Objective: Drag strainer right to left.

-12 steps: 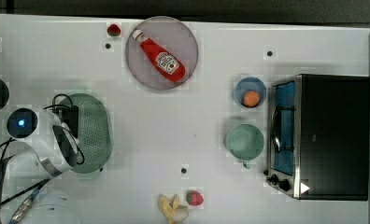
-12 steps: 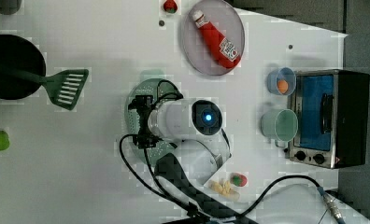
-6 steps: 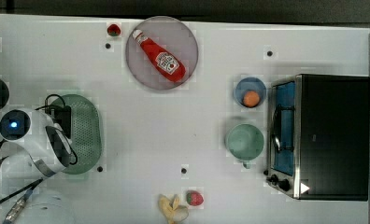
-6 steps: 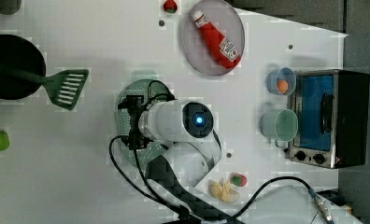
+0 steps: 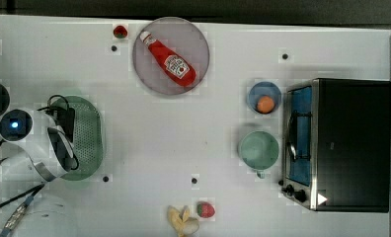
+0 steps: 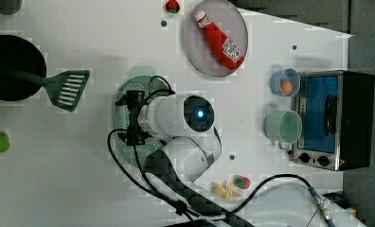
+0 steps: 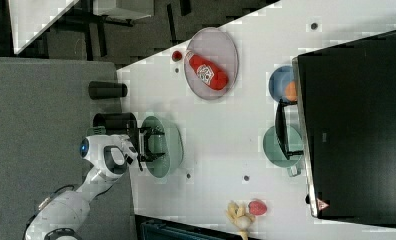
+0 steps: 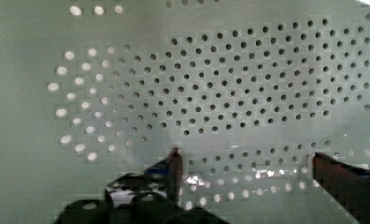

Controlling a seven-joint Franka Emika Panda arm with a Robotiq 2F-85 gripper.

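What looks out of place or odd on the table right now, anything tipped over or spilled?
The ketchup bottle lies on its side across the grey plate instead of standing, an odd thing to serve on a plate. A peeled banana sits straight on the table beside a strawberry. Nothing looks spilled or broken.

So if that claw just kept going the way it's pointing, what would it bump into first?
Most likely the perforated floor of the strainer. The gripper points down into the bowl with its fingers wide apart and nothing between them; how near it is, the pictures don't settle.
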